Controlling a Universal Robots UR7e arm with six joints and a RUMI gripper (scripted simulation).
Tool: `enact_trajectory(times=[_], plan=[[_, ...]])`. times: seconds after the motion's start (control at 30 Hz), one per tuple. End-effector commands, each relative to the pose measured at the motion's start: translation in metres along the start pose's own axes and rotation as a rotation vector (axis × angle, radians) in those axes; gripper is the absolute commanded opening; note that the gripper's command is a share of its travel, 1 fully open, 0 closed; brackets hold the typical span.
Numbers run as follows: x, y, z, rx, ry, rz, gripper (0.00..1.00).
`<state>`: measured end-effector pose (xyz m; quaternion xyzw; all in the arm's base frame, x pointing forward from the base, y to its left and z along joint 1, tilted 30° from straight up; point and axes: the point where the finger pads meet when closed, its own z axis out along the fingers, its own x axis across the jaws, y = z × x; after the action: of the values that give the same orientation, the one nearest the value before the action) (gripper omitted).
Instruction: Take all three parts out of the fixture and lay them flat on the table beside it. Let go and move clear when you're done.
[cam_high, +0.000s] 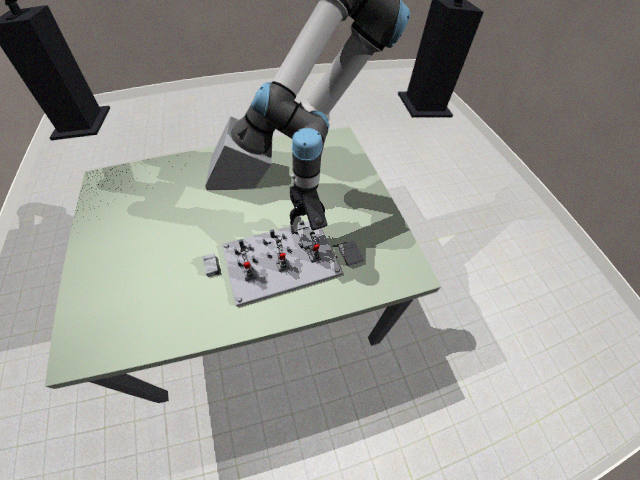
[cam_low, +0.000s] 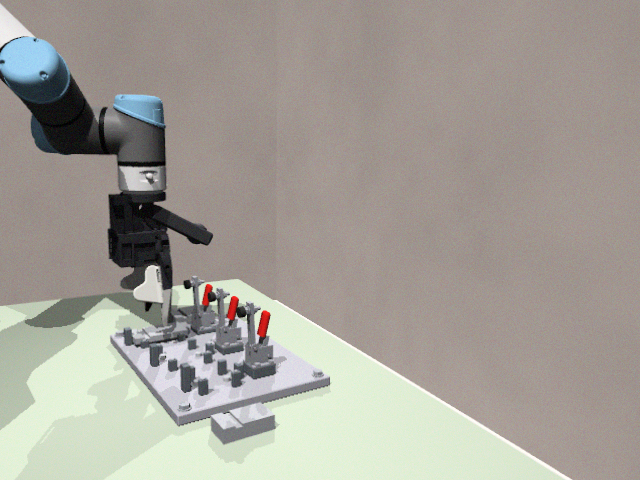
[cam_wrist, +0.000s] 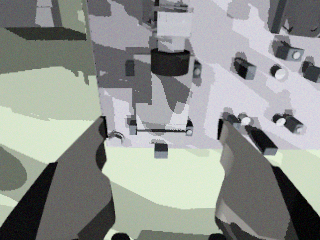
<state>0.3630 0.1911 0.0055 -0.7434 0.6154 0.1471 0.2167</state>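
My end effector (cam_high: 303, 227) (cam_low: 157, 316) (cam_wrist: 162, 119) stands a bit over half open, fingers spread, with nothing between them that I have hold of. Its fingertips flank the near end of the last part (cam_high: 308, 237) (cam_low: 157, 335) (cam_wrist: 162, 110), still seated in the fixture (cam_high: 289, 286) (cam_low: 289, 376) (cam_wrist: 210, 105) at its end station. From me the part lies below and slightly ahead; its long axis runs away from me towards its clamp (cam_high: 315, 250) (cam_low: 202, 319) (cam_wrist: 173, 24), so my fingers should close across its width. I judge that I need a little more descent, keeping clear of the clamp's black tip (cam_low: 187, 283) (cam_wrist: 170, 62), which overhangs the part in my wrist view. The clamp arm stands raised, so the part looks free to lift.

Further on, beside the fixture's near-station end, one dark grey part (cam_high: 351, 253) lies flat on the tabletop (cam_high: 155, 315) (cam_low: 413, 439) (cam_wrist: 165, 185). Off the fixture's opposite end lies a paler part (cam_high: 210, 264) (cam_low: 242, 424), also flat. Two are out, I judge, one remains. I find no readable brand, label or writing.
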Motion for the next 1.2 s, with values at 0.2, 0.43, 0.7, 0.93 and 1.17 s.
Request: enact_trajectory(times=[0.2, 0.43, 0.7, 0.93, 1.17], plan=[[0.000, -0.001, 0.013, 0.001, 0.000, 0.000, 0.59], [0.000, -0.001, 0.021, 0.001, 0.000, 0.000, 0.59], [0.000, -0.001, 0.025, 0.001, 0.000, 0.000, 0.59], [0.000, -0.001, 0.025, 0.001, 0.000, 0.000, 0.59], [0.000, -0.001, 0.025, 0.001, 0.000, 0.000, 0.59]])
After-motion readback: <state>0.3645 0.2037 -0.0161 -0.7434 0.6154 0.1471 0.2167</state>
